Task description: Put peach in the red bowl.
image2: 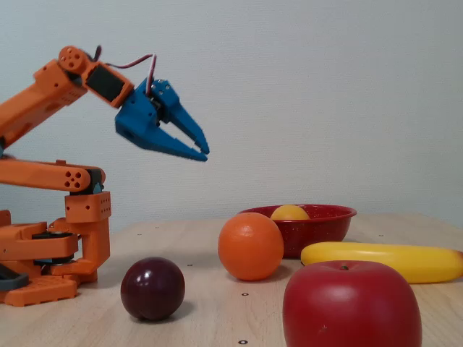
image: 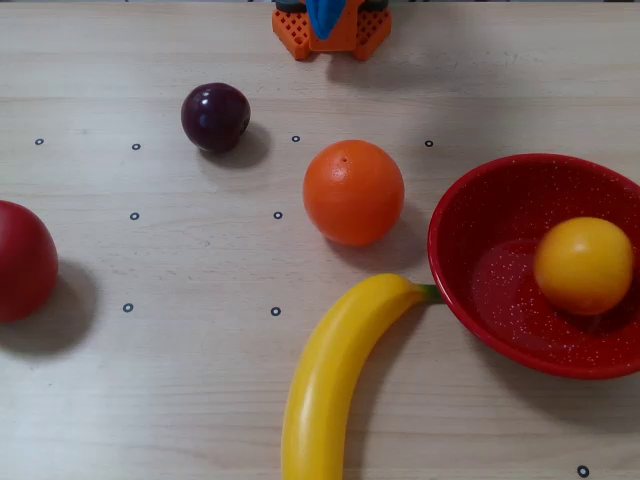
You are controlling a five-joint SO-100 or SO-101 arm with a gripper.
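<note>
The peach, a small yellow-orange fruit, lies inside the red bowl at the right, toward the bowl's right side. In the side fixed view only the peach's top shows above the rim of the bowl. My blue gripper hangs high in the air, far left of the bowl and near the arm's base. Its fingers point down to the right, the tips almost meet, and nothing is held between them. In the top-down fixed view only a blue bit of the gripper shows at the upper edge.
An orange sits left of the bowl. A banana lies with its stem against the bowl's rim. A dark plum is at upper left and a red apple at the left edge. The orange arm base stands at the table's back.
</note>
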